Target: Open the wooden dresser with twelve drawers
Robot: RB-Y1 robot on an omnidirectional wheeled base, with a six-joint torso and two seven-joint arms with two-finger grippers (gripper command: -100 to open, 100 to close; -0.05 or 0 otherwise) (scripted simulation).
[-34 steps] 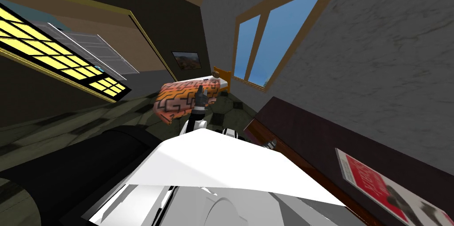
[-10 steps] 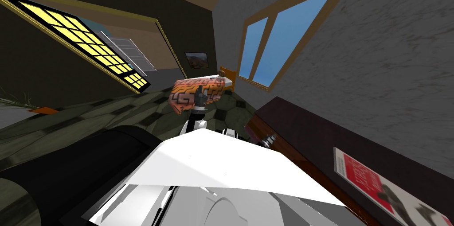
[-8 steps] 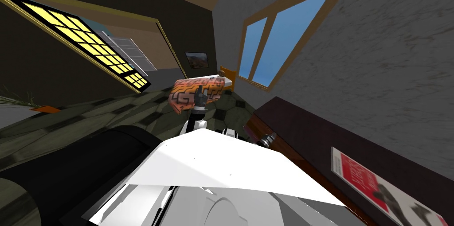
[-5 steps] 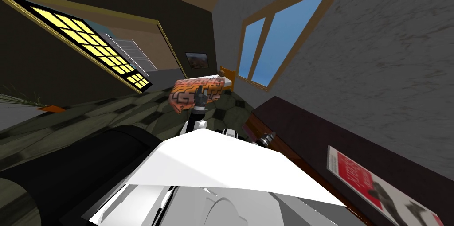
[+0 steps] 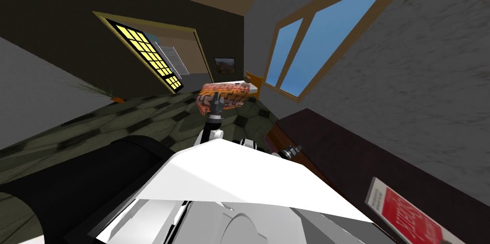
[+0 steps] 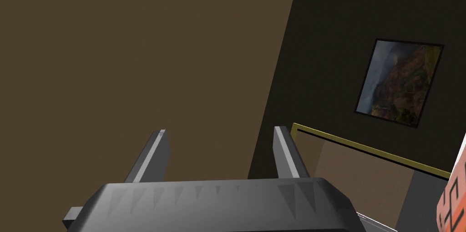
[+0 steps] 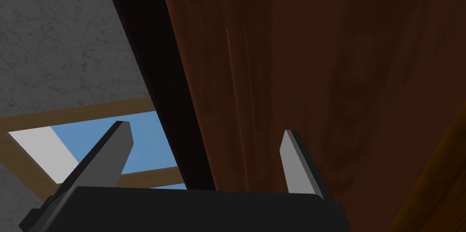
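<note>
Reddish-brown dresser front (image 7: 318, 61) lies close before the right gripper (image 7: 205, 130), its fingers wide apart and empty.

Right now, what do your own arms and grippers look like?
The left gripper and right gripper are each a dark box carrying two thin, light grey, blade-like jaws; the left's body looks charcoal, the right's nearly black. The left forearm is white with dark bands at the joints.

Dark boxy right claw (image 7: 205, 130), grey blade fingers (image 7: 298, 165)
</note>
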